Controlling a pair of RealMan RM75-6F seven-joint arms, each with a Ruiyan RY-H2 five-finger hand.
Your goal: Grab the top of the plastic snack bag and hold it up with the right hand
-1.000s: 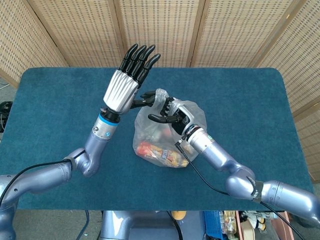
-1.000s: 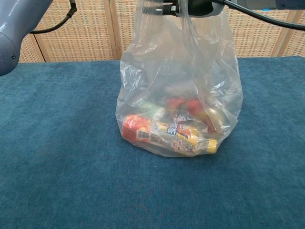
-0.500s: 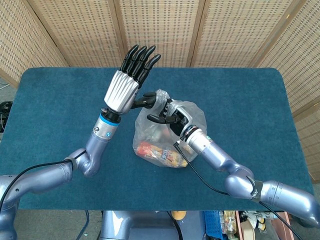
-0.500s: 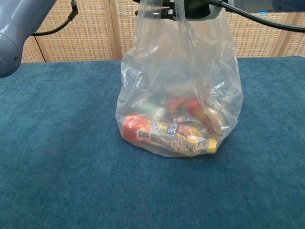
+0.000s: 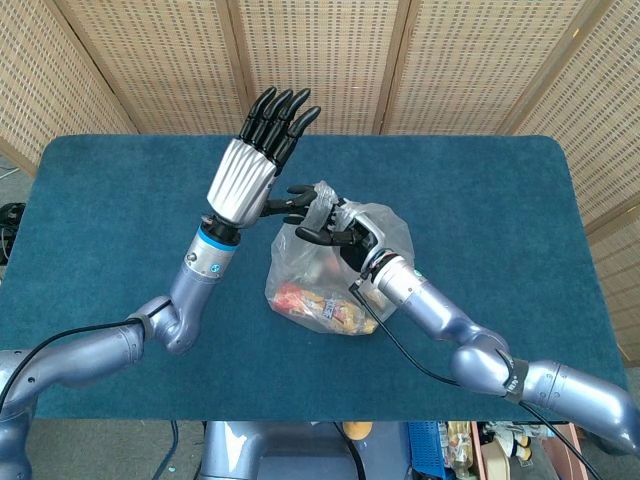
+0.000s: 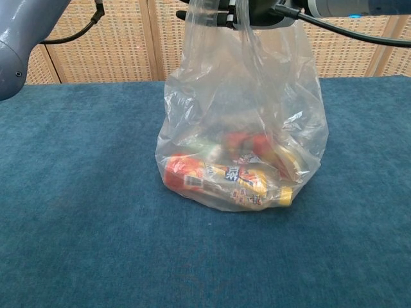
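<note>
Barely shifted since a second ago: right hand [image 5: 335,226] nudged slightly toward the table's left edge, gripping the gathered top of the snack bag [image 6: 241,138]. Bag hanging directly beneath that hand, its base resting on the blue table [image 5: 120,230] near the middle. Left hand [image 5: 262,145] raised just beside, fingers straight, holding nothing.

Clear plastic snack bag [image 6: 244,115] of red, yellow packets; blue table [image 6: 77,192]; black-fingered silver left robot hand [image 5: 255,160]
</note>
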